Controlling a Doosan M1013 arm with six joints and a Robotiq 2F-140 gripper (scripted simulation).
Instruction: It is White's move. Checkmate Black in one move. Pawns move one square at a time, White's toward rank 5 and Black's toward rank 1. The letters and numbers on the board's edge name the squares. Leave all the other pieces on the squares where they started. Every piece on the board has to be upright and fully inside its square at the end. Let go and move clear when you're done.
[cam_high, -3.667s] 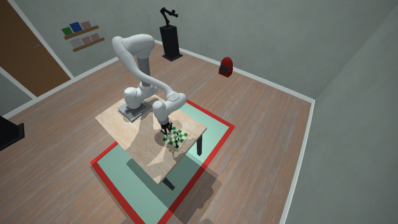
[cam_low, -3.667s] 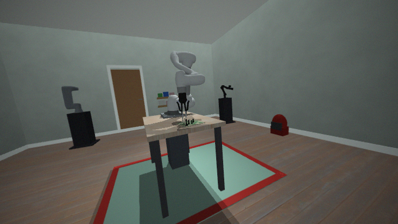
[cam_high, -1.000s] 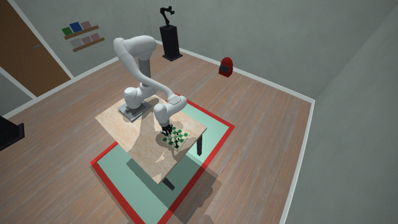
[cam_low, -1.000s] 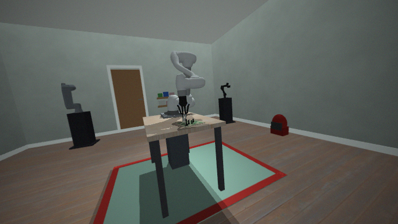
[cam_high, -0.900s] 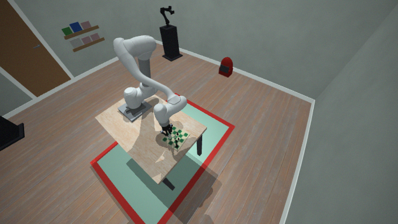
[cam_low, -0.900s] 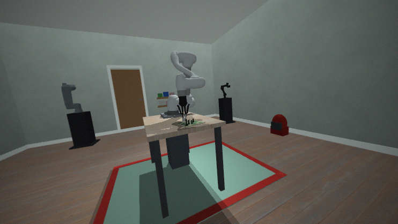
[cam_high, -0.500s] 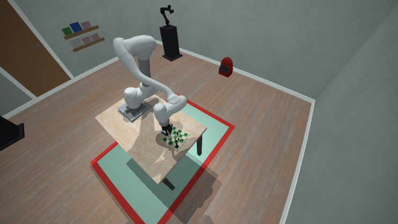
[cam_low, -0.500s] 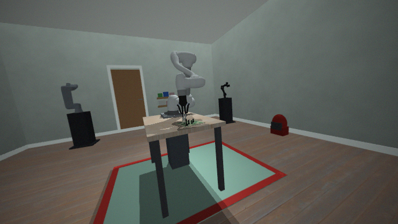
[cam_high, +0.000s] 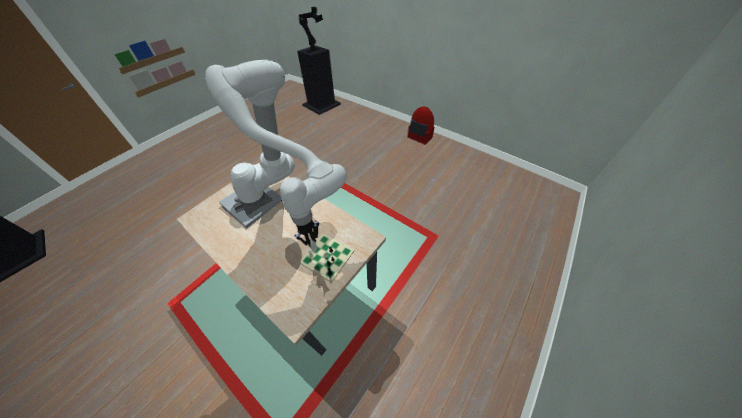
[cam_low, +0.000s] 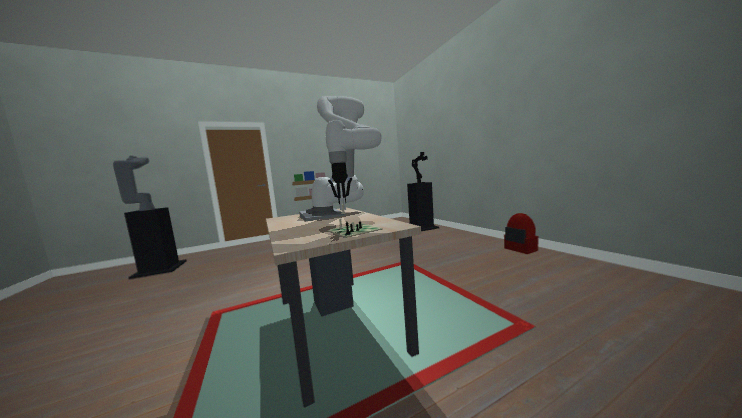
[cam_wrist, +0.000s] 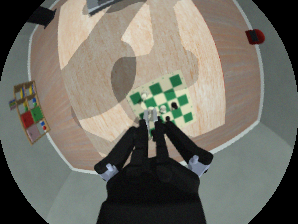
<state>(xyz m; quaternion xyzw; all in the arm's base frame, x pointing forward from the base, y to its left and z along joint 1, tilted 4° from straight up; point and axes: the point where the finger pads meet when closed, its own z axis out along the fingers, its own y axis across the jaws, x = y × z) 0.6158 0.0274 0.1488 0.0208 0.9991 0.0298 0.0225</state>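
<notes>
A small green and cream chessboard (cam_high: 343, 253) (cam_low: 370, 228) (cam_wrist: 161, 90) lies near the right edge of the wooden table (cam_high: 249, 270) (cam_low: 301, 244) (cam_wrist: 87, 50). Black pieces (cam_high: 331, 251) (cam_low: 357, 224) stand on it, and another black piece stands near its front edge. My gripper (cam_high: 310, 241) (cam_low: 341, 203) (cam_wrist: 151, 114) hangs over the board's left edge, fingers pointing down. It is shut on a small white chess piece (cam_wrist: 150, 116) and holds it a little above the board. The piece is too small to tell its kind.
The arm's grey base plate (cam_high: 248, 206) is bolted at the table's far corner. The table stands on a green mat with a red border (cam_high: 399, 244). Other robot pedestals (cam_low: 150, 238) and a red box (cam_high: 421, 124) stand far off by the walls.
</notes>
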